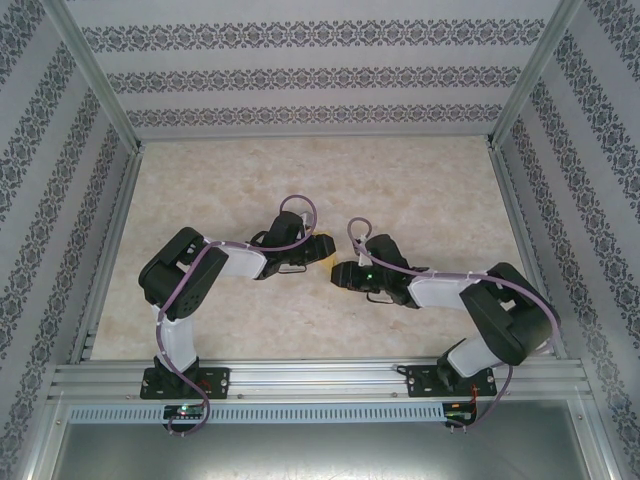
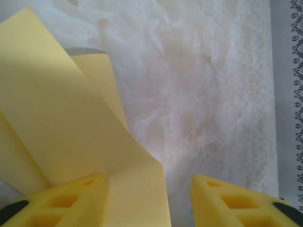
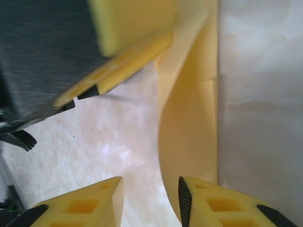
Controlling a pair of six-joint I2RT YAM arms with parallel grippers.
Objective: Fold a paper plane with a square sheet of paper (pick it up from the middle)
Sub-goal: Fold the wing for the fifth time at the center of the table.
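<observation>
My left tool [image 2: 150, 182], jaws apart, sits over the folded yellow paper [image 2: 71, 118] on the worktop [image 2: 203, 94]; my right tool [image 3: 151, 182] is released, paper beside one finger.

Left pincer [image 2: 149, 202] and right pincer [image 3: 151, 191] nearly nose to nose, both jaws parted, elbows outward.

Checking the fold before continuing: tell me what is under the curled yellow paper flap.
Under the curled flap of the square sheet of paper, a lower layer of the same paper shows, then the marbled table. The flap covers whatever is further beneath it.
</observation>
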